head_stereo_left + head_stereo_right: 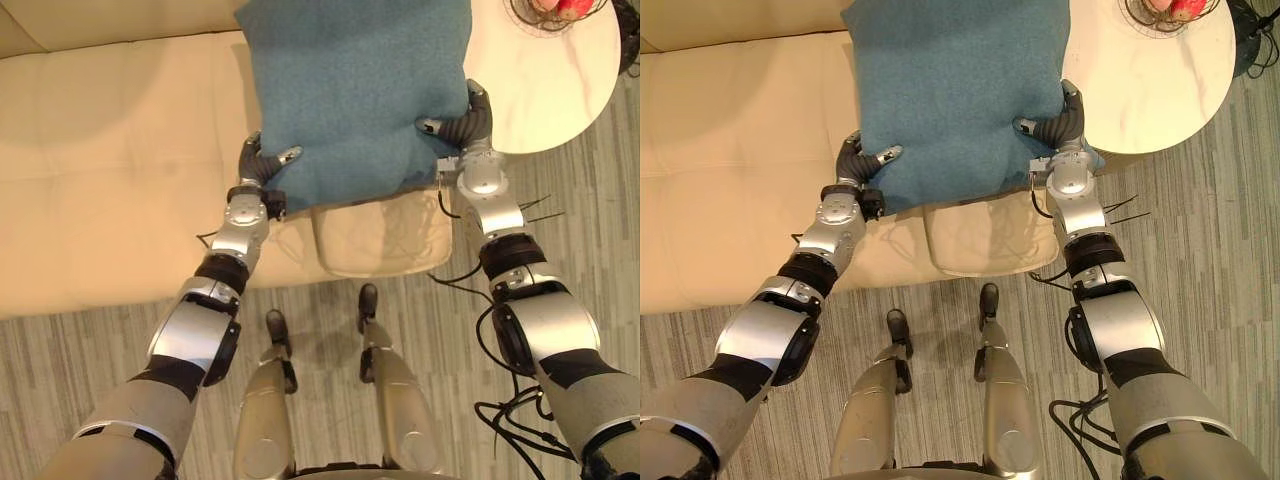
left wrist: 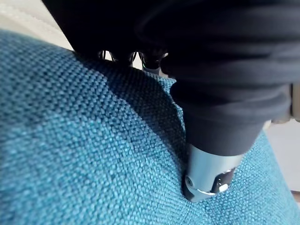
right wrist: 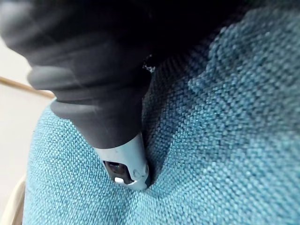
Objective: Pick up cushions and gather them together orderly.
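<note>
Over the cream sofa (image 1: 100, 180), thumbs dig into the fabric as the left hand (image 1: 262, 165) and right hand (image 1: 465, 125) pinch the near corners of the blue cushion (image 1: 360, 90), held over the seat's right end, near a round white table (image 1: 560, 90).

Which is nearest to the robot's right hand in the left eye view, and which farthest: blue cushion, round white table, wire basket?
1. The blue cushion, held in the right hand, to its left.
2. The round white table, just to the hand's right.
3. The wire basket, on the table's far part.
</note>
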Motion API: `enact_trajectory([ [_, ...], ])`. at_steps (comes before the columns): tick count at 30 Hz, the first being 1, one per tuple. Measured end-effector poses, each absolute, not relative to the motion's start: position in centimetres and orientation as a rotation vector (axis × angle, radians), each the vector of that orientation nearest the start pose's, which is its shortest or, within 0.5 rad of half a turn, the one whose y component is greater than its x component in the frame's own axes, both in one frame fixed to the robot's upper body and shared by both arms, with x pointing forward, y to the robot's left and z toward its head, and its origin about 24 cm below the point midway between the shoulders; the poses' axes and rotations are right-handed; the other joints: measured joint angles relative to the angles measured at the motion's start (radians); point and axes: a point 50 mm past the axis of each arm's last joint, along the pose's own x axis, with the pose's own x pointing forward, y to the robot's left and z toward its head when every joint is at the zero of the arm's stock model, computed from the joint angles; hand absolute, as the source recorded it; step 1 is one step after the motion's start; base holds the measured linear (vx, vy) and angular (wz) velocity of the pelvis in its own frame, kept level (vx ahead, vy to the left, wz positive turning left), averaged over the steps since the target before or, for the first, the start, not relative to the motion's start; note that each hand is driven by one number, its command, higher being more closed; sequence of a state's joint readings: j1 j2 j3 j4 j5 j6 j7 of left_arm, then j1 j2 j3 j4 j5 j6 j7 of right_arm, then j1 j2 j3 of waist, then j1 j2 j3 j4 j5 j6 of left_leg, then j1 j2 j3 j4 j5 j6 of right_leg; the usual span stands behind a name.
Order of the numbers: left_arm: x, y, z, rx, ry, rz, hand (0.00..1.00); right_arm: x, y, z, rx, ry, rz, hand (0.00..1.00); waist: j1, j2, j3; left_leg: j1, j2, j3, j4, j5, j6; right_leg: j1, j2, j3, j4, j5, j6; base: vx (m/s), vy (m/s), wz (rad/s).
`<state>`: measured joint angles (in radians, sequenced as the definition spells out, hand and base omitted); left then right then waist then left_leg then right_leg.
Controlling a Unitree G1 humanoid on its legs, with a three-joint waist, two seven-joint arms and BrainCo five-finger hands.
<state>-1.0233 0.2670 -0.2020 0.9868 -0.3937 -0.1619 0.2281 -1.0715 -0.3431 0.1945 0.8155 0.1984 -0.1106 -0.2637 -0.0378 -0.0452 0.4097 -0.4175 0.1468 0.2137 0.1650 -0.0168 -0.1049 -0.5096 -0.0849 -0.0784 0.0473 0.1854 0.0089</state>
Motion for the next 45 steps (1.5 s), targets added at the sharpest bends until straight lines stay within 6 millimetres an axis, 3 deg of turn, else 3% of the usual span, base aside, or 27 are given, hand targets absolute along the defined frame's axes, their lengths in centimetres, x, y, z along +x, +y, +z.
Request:
enact_trajectory([
  [3, 41.0, 15.4, 18.1, 0.008, -0.219, 0.111, 1.0, 39.9, -14.8, 22.0, -0.21, -0.41, -0.079, 1.0, 0.002, 0.0, 0.0, 0.017, 0.011, 0.007, -0.019, 0.009, -0.006, 0.007, 0.009, 0.007, -0.005, 0.0, 0.0, -0.02, -0.095, -0.08],
  [7, 39.5, 16.1, 17.6, -0.038, -0.279, 0.11, 1.0, 37.8, -13.8, 18.2, -0.172, -0.385, -0.004, 1.0, 0.0, 0.0, 0.0, 0.066, 0.017, 0.014, -0.031, 0.007, -0.009, 0.059, 0.023, 0.018, -0.032, 0.0, 0.0, 0.03, -0.052, -0.08],
  [12, 36.0, 16.4, 13.8, -0.082, -0.278, 0.085, 1.0, 34.2, -13.0, 13.8, -0.099, -0.336, 0.067, 1.0, 0.0, 0.001, -0.001, 0.149, 0.025, 0.025, -0.053, 0.001, -0.017, 0.142, 0.037, 0.022, -0.063, 0.0, 0.0, 0.04, -0.026, -0.05],
  [15, 33.2, 16.3, 11.3, -0.139, -0.255, 0.089, 1.0, 31.9, -12.9, 12.3, -0.038, -0.322, 0.096, 1.0, 0.003, 0.003, -0.013, 0.206, 0.028, 0.032, -0.062, -0.004, -0.023, 0.203, 0.048, 0.024, -0.079, -0.001, 0.0, 0.04, -0.016, -0.03],
  [19, 27.7, 16.6, 5.8, -0.181, -0.124, 0.135, 1.0, 27.7, -11.9, 9.1, 0.063, -0.24, 0.198, 1.0, 0.01, 0.011, -0.098, 0.268, 0.029, 0.037, -0.063, -0.031, -0.024, 0.282, 0.051, 0.027, -0.122, -0.003, 0.003, 0.02, 0.01, -0.03],
  [23, 21.9, 16.7, 2.6, -0.251, -0.017, 0.191, 1.0, 24.3, -11.0, 6.9, 0.164, -0.172, 0.254, 1.0, 0.04, 0.04, -0.196, 0.348, 0.024, 0.06, -0.098, -0.034, -0.021, 0.331, 0.051, 0.051, -0.122, -0.016, 0.019, 0.02, 0.024, -0.15],
  [25, 20.3, 17.1, 2.2, -0.255, -0.008, 0.215, 1.0, 23.6, -10.0, 6.8, 0.186, -0.169, 0.297, 1.0, 0.061, 0.05, -0.228, 0.359, 0.019, 0.073, -0.094, -0.037, -0.02, 0.332, 0.047, 0.068, -0.115, -0.014, 0.021, -0.03, 0.032, -0.2],
  [29, 20.1, 17.3, 2.4, -0.256, -0.038, 0.221, 1.0, 23.7, -9.5, 7.5, 0.202, -0.22, 0.317, 1.0, 0.083, 0.052, -0.231, 0.286, 0.016, 0.057, 0.006, -0.059, 0.005, 0.276, 0.025, 0.077, -0.033, -0.02, 0.043, -0.16, 0.043, 0.02],
  [30, 20.2, 17.3, 2.5, -0.257, -0.041, 0.221, 1.0, 23.8, -9.4, 7.7, 0.2, -0.227, 0.32, 1.0, 0.081, 0.052, -0.231, 0.268, 0.015, 0.052, 0.022, -0.063, 0.012, 0.263, 0.02, 0.08, -0.019, -0.017, 0.066, -0.2, 0.042, 0.22],
  [31, 20.3, 17.2, 2.5, -0.257, -0.044, 0.217, 1.0, 23.9, -9.5, 7.8, 0.192, -0.234, 0.322, 1.0, 0.076, 0.061, -0.232, 0.236, 0.028, 0.039, 0.041, -0.061, 0.029, 0.246, 0.023, 0.088, 0.031, -0.053, 0.11, -0.17, 0.032, 0.62],
  [32, 20.6, 17.1, 2.6, -0.255, -0.046, 0.211, 1.0, 24.0, -9.6, 7.5, 0.187, -0.224, 0.318, 1.0, 0.065, 0.067, -0.231, 0.221, 0.028, -0.006, 0.067, -0.052, 0.039, 0.2, 0.011, 0.108, 0.284, -0.217, 0.045, -0.13, 0.008, 0.91],
  [33, 20.7, 17.1, 2.5, -0.252, -0.041, 0.211, 1.0, 24.0, -9.7, 7.2, 0.187, -0.213, 0.313, 1.0, 0.06, 0.066, -0.232, 0.22, 0.022, -0.038, 0.075, -0.046, 0.039, 0.2, 0.006, 0.108, 0.395, -0.281, 0.044, -0.08, -0.05, 1.3],
  [34, 20.5, 17.2, 2.2, -0.249, -0.029, 0.214, 1.0, 24.1, -9.8, 6.5, 0.184, -0.188, 0.303, 1.0, 0.058, 0.072, -0.23, 0.221, 0.007, -0.091, 0.082, -0.035, 0.034, 0.235, -0.004, 0.11, 0.537, -0.364, 0.09, -0.09, -0.15, 1.38],
  [36, 20.5, 17.2, 2.2, -0.243, -0.029, 0.213, 1.0, 24.3, -9.9, 5.7, 0.184, -0.16, 0.29, 1.0, 0.079, 0.054, -0.248, 0.189, -0.017, -0.166, 0.076, 0.002, 0.024, 0.293, 0.0, 0.113, 0.554, -0.442, 0.083, -0.15, -0.225, 1.21],
  [37, 20.5, 17.1, 2.3, -0.237, -0.035, 0.21, 1.0, 24.5, -10.0, 5.7, 0.186, -0.159, 0.287, 1.0, 0.09, 0.05, -0.262, 0.154, -0.023, -0.201, 0.064, 0.03, 0.014, 0.295, 0.011, 0.106, 0.494, -0.458, 0.065, -0.21, -0.226, 1.0],
  [38, 20.5, 16.8, 2.3, -0.245, -0.035, 0.204, 1.0, 24.8, -10.4, 5.9, 0.183, -0.169, 0.278, 1.0, 0.115, 0.092, -0.286, 0.097, -0.015, -0.256, -0.013, 0.102, 0.01, 0.292, 0.038, 0.077, 0.366, -0.467, 0.047, -0.28, -0.22, 1.07],
  [39, 20.5, 16.4, 2.3, -0.26, -0.032, 0.204, 1.0, 25.0, -10.6, 5.9, 0.184, -0.168, 0.269, 1.0, 0.115, 0.133, -0.284, 0.074, -0.001, -0.3, -0.058, 0.142, 0.032, 0.291, 0.063, 0.036, 0.33, -0.434, 0.031, -0.26, -0.153, 1.0],
  [41, 20.4, 16.0, 2.1, -0.275, -0.02, 0.201, 1.0, 25.2, -11.1, 4.9, 0.182, -0.126, 0.243, 1.0, 0.118, 0.163, -0.282, 0.076, 0.022, -0.305, -0.13, 0.165, 0.046, 0.276, 0.081, -0.015, 0.346, -0.414, 0.012, -0.22, -0.133, 0.74],
  [42, 20.4, 15.6, 2.0, -0.279, -0.011, 0.185, 1.0, 25.3, -11.7, 4.2, 0.174, -0.089, 0.203, 1.0, 0.109, 0.162, -0.282, 0.084, 0.045, -0.224, -0.172, 0.113, 0.094, 0.28, 0.071, -0.058, 0.346, -0.4, -0.008, -0.28, -0.118, 1.0],
  [43, 20.6, 15.0, 2.2, -0.284, -0.016, 0.154, 1.0, 25.5, -12.5, 4.1, 0.172, -0.085, 0.158, 1.0, 0.106, 0.139, -0.271, 0.068, 0.049, -0.108, -0.141, 0.032, 0.09, 0.285, 0.027, -0.093, 0.326, -0.386, -0.018, -0.26, -0.098, 1.02],
  [45, 20.6, 13.9, 2.1, -0.292, -0.005, 0.1, 1.0, 25.4, -13.5, 4.0, 0.171, -0.084, 0.105, 1.0, 0.094, 0.115, -0.261, 0.059, 0.04, 0.016, 0.018, 0.036, 0.094, 0.295, -0.027, -0.136, 0.302, -0.366, -0.018, -0.22, -0.04, 0.97],
])
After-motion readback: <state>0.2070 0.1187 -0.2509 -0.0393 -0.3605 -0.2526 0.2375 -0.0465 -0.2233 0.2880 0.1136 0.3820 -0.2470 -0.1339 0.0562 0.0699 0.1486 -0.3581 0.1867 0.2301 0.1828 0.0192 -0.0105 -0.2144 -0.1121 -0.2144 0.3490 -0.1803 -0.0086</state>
